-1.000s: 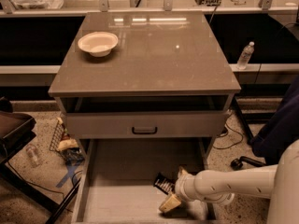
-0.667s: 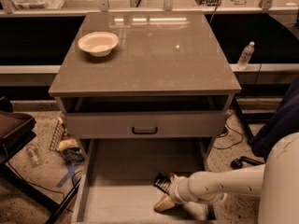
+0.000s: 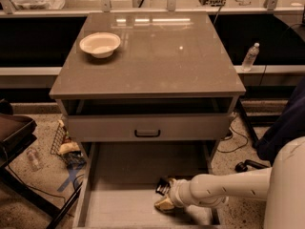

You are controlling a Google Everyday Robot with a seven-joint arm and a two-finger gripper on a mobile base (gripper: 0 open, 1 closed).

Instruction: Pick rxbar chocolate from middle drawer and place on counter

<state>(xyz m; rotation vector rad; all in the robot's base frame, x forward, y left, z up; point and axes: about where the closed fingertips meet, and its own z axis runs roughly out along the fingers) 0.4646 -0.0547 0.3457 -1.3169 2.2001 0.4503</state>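
The rxbar chocolate [image 3: 163,185], a small black bar with white lettering, lies on the floor of the open middle drawer [image 3: 119,199], towards its right side. My gripper [image 3: 164,204] reaches in from the right on its white arm and sits low in the drawer. It is right at the bar's near end and partly covers it. The glossy grey-brown counter [image 3: 157,61] forms the cabinet's top above.
A white bowl [image 3: 100,44] stands on the counter's back left. A grey drawer front with a black handle [image 3: 147,133] overhangs the open drawer. A snack bag [image 3: 66,149] and a wire basket lie on the floor at left, beside a dark cart [image 3: 14,132]. A water bottle [image 3: 250,56] stands at right.
My gripper has shifted a little to the left inside the drawer, closer over the bar. The bar, bowl and drawers have not moved.
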